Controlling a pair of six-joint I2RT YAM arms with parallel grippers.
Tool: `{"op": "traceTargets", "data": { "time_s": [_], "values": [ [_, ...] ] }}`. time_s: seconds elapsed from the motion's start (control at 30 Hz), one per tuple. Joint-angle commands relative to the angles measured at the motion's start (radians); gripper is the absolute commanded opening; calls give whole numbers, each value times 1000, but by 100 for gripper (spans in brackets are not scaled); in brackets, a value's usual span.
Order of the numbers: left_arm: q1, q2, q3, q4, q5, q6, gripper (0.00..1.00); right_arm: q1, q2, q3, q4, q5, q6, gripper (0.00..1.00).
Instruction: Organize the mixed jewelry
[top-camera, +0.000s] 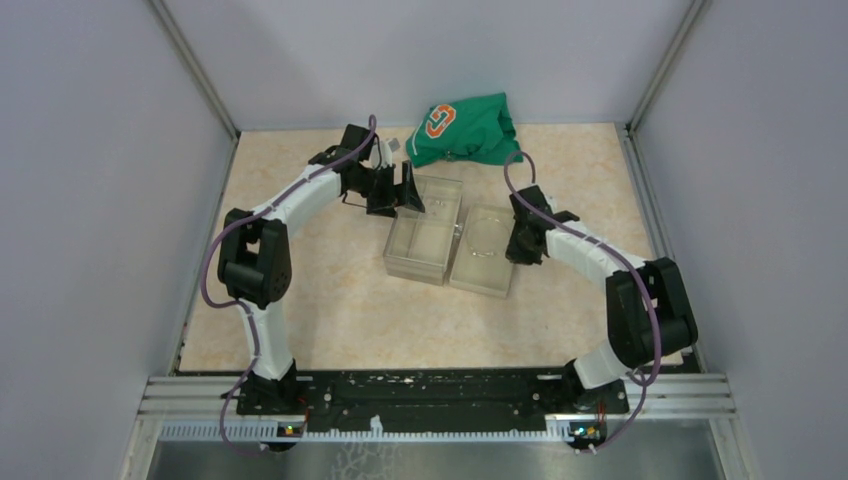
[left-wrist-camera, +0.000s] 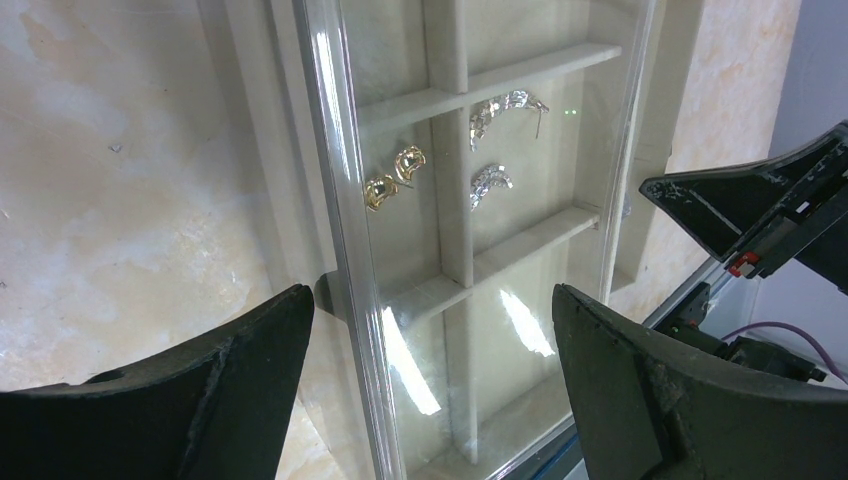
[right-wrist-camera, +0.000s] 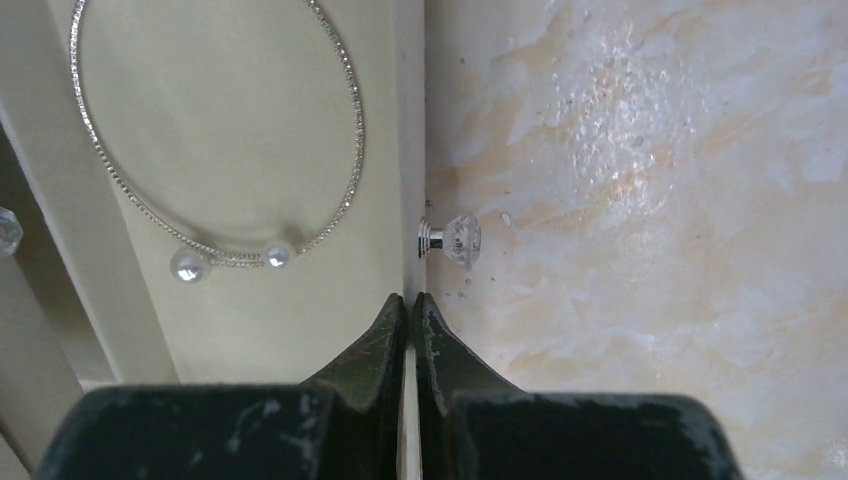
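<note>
A clear compartmented box (top-camera: 415, 262) stands mid-table, with a shallow cream drawer (top-camera: 488, 280) beside it on the right. In the drawer lies a thin silvery hoop (right-wrist-camera: 215, 130) with two pearl ends, also seen from above (top-camera: 480, 235). In the left wrist view, the box compartments hold a pair of gold earrings (left-wrist-camera: 393, 178) and two silvery curved earrings (left-wrist-camera: 505, 108) (left-wrist-camera: 490, 183). My left gripper (left-wrist-camera: 430, 295) is open and empty, its jaws on either side of the box's clear side wall (left-wrist-camera: 345, 200); it is at the box's far left (top-camera: 397, 195). My right gripper (right-wrist-camera: 410, 297) is shut on the drawer's thin front wall, just below its crystal knob (right-wrist-camera: 450, 240).
A green cloth with an orange logo (top-camera: 465, 130) lies at the back, just beyond the box. My right arm (left-wrist-camera: 760, 210) shows at the right of the left wrist view. Grey walls enclose the marbled table (top-camera: 320, 300) on three sides.
</note>
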Motion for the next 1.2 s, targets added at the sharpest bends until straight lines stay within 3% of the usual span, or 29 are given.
{"op": "traceTargets", "data": {
  "time_s": [0.0,1.17],
  "values": [
    [-8,1,1,31,33,5,95,10,22,75,27,21,-21,0],
    [-7,18,17,27,62,18,94,55,109,129,82,-41,-10,0]
  ]
}}
